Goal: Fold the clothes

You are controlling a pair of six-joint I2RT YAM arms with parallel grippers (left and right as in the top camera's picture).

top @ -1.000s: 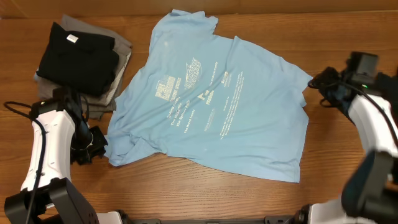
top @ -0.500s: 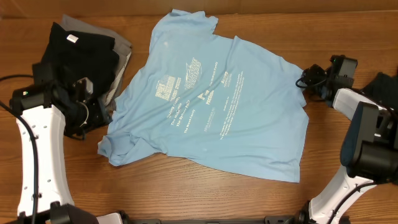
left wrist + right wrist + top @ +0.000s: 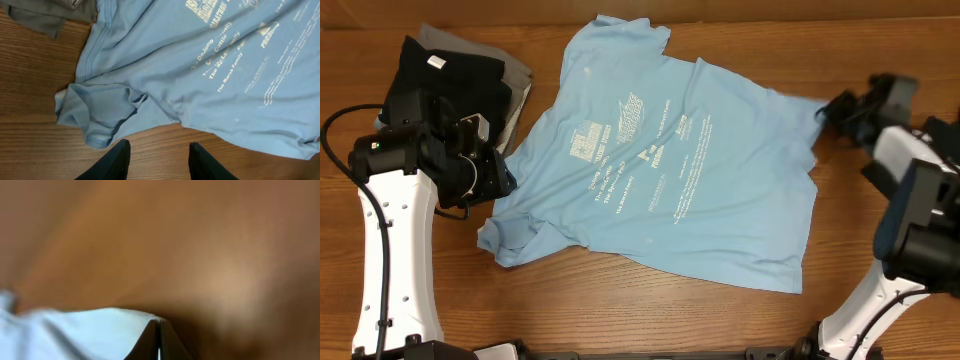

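Far left: a folded stack [image 3: 455, 85], black on grey, is lying clear of the work. Just right of it the left gripper [image 3: 157, 162] is being held over bare table [image 3: 620, 320]. Its fingers [image 3: 117, 160] are being held apart with nothing between them. A crumpled sleeve [image 3: 100, 112] is lying just beyond the tips, bunched and partly tucked under.

Centre: the blue T-shirt [image 3: 670, 170] is lying spread, print side up, across the middle of the table, its left edge close to the stack. The big logos are sitting toward the left and the small print toward the right. From this the neck end is being judged as pointing left and the hem right. The long axis is running left to right, dropping slightly nearer at the right end. One sleeve is pointing far, the other near-left.

Right: the right gripper [image 3: 835, 106] is being held at the shirt's far right corner. In the blurred wrist view its fingers are being pressed together with pale cloth at the tips, so a pinch on that corner is being taken as likely.

Step judged in hand: the shirt is being stretched flat before a first fold. For a clean result, the sleeve is best being taken at its outer edge, not the bunched middle. It is then being drawn away from the right-hand grip along the long axis, low over the table, so the cloth is not being dragged into the stack.
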